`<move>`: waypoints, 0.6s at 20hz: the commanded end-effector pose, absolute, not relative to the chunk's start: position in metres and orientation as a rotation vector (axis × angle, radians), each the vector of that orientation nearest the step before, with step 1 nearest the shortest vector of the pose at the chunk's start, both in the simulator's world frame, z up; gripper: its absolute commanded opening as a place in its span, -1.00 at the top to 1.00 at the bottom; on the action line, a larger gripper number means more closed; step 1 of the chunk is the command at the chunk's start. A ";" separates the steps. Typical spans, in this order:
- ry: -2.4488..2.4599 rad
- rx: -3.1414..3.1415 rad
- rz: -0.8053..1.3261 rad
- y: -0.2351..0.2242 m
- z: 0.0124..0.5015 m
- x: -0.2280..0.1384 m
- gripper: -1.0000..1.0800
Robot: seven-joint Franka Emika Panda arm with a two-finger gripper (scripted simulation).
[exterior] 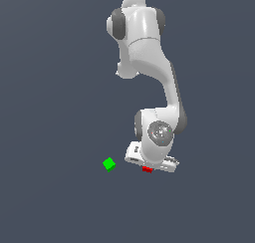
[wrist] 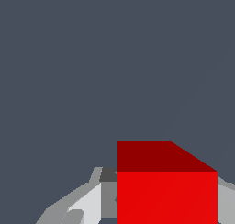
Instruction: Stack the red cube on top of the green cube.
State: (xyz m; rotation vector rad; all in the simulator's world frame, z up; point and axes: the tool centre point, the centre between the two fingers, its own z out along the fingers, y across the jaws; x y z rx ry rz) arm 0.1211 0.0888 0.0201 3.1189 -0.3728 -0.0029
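In the exterior view, the tiny plain bright-green cube (exterior: 109, 164) sits alone toward the left on the flat grey counter (exterior: 50, 137). Near it, to its right, my white gripper (exterior: 148, 169) hangs below the arm, my fingers (wrist: 87, 204) pinching the tiny plain bright-red cube (exterior: 147, 169) between them.

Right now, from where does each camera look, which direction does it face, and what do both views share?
Exterior view: off the arm, looking steeply down at the floor; it shows the whole white arm, the end effector, the red cube under it, and the green cube apart toward that view's left.
Wrist view: on the wrist, looking along the fingers; the red cube sits between them.
Shared: the red cube and the end effector.
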 end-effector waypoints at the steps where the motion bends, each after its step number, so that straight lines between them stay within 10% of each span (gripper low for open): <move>1: -0.373 3.119 -0.001 0.089 0.024 0.121 1.00; 12: -0.373 3.119 0.000 0.089 0.091 0.120 1.00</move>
